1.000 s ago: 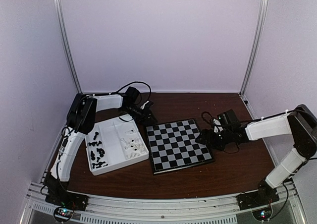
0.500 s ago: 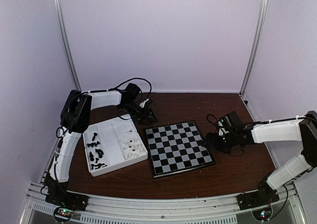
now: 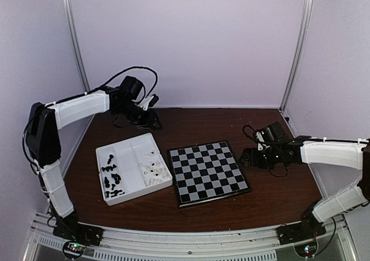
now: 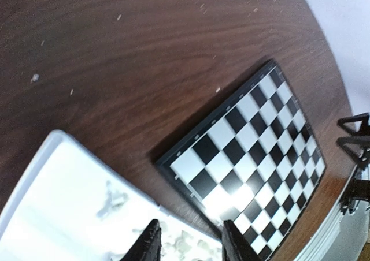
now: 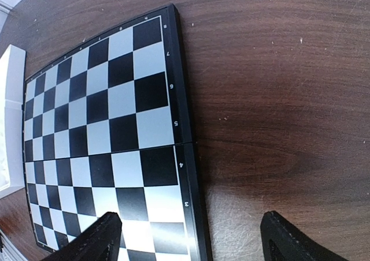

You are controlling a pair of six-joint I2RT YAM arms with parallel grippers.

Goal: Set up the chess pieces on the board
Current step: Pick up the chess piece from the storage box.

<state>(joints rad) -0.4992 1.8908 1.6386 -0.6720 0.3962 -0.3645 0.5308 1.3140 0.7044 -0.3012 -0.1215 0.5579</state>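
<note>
The board (image 3: 208, 171) lies bare in the middle of the table, with no chess pieces on it. The black chess pieces (image 3: 113, 177) and the cream-white ones (image 3: 155, 171) lie in a white tray (image 3: 124, 142) left of it. My left gripper (image 3: 151, 121) hangs behind the tray, above the wood. In its wrist view the left gripper (image 4: 191, 241) stands open and empty, over blurred white pieces (image 4: 113, 200), with the board (image 4: 254, 134) to the right. My right gripper (image 3: 247, 156) is by the board's right edge. It (image 5: 193, 238) is wide open over the board's rim (image 5: 188, 134).
Brown wooden table (image 3: 219, 122) shut in by pale walls and two metal posts (image 3: 78, 47). Loose cables (image 3: 250, 135) trail from the right wrist. An aluminium rail (image 3: 191, 243) with the arm bases runs along the near edge. The tray's edge (image 5: 8, 116) shows beyond the board.
The left arm has lifted and swung back to the left, away from the board's far corner. The right gripper has drawn back slightly to the right, off the board.
</note>
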